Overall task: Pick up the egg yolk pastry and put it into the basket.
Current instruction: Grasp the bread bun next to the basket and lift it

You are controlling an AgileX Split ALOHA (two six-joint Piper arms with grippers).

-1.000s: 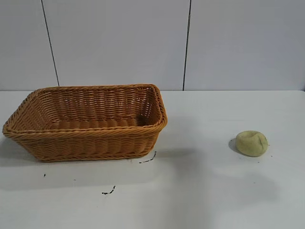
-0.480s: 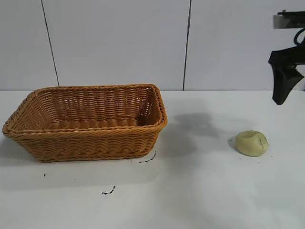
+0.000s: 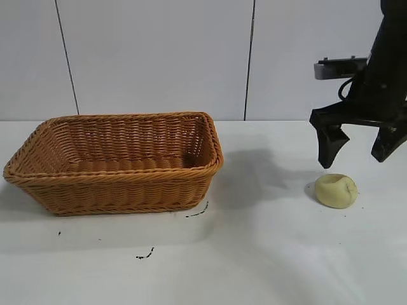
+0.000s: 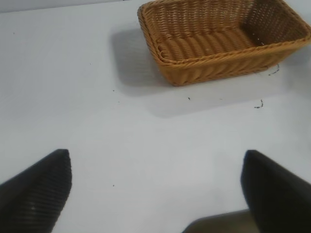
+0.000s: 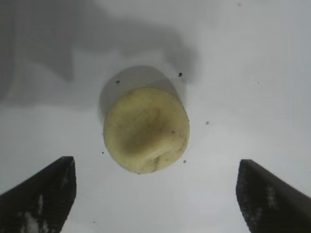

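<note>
The right gripper (image 3: 359,152) hangs just above the egg yolk pastry (image 3: 336,190), jaws spread wide w/ nothing between them – one finger sits over the pastry's left edge, the other out past its right side. So the pastry lies straight below the gap, maybe a touch toward the left finger; the right wrist view puts it (image 5: 146,129) about centred between the two tips. It's roundish, no real long axis to speak of, so approach angle shouldn't matter much – I'd say a plain drop and close would do it. It sits on the white desk (image 3: 267,254) at the right, well apart from the basket (image 3: 114,164), which is over on the left w/ nothing in it that I can see. The right arm is clearly the nearer one. The left gripper (image 4: 155,194) isn't visible from the front; its own cam shows its jaws spread too, holding nothing, looking across bare desk toward the basket (image 4: 223,36), some way off. Count: 1 pastry, 1 basket, 2 grippers, plus a few small dark specks on the desk in front of the basket.
</note>
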